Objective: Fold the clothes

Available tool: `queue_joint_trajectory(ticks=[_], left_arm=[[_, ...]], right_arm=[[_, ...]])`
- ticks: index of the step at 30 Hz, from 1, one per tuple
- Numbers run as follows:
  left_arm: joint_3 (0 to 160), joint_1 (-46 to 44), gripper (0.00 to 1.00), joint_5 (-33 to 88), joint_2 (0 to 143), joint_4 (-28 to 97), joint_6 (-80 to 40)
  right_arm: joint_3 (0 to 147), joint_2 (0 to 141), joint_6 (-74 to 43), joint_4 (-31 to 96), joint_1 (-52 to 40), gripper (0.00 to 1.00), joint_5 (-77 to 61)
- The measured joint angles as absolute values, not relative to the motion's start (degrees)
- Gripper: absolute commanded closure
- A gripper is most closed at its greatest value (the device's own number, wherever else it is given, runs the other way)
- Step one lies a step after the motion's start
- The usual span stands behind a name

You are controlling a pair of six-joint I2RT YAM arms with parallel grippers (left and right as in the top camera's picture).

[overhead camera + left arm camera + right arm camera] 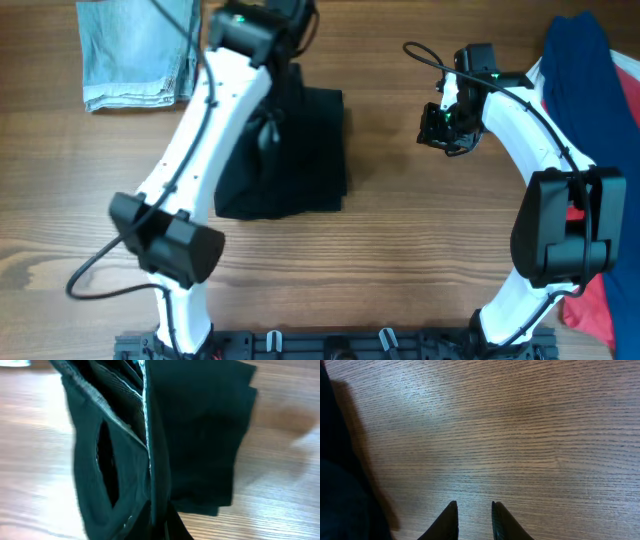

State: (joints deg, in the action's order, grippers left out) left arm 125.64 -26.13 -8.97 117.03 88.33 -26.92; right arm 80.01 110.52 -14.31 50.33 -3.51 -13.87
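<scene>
**Black shorts in the middle of the table**

The black shorts point(300, 150) lie on the wooden table point(400, 250), close to the middle and a bit to the left. They are folded in flat dark layers with straight edges on the right and at the bottom.

The left arm point(215, 120) reaches up and over the left side of the shorts, and its end is at their far edge. In the left wrist view the shorts point(200, 435) fill most of the picture. You can see folds, layers and a pale seam line running down the cloth. The left gripper is hard to make out against the dark cloth, but its fingers are together, holding part of the shorts up.

The right gripper point(445, 128) is over bare wood, to the right of the shorts and not touching them. In the right wrist view the right gripper point(472, 507) shows two dark fingertips point(451, 520) with a small gap between them. Only wood shows in the gap. They hold nothing. A bit of the black cloth shows at the left edge of that view.

Light-blue jeans cloth point(135, 50) lies flat at the far left corner. At the right edge there is a pile with dark blue cloth point(580, 60) at the top and red cloth point(592, 305) lower down.
</scene>
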Motion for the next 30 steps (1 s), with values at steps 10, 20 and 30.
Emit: queue_joint_trajectory(ticks=[10,20,30], left_arm=[[125.64,-32.12,0.96,-5.45,126.63,86.63,-27.09],[125.64,-32.47,0.71,-3.88,133.91,84.68,-27.22],[127.37,-32.51,0.17,-3.07,134.13,85.52,-27.29]], right_arm=[[80.01,110.52,-14.33,51.37,-3.51,0.78,-13.87],[80.01,110.52,-14.33,52.05,-3.51,0.78,-13.87],[80.07,110.52,-15.0,52.77,-3.49,0.77,-14.35]])
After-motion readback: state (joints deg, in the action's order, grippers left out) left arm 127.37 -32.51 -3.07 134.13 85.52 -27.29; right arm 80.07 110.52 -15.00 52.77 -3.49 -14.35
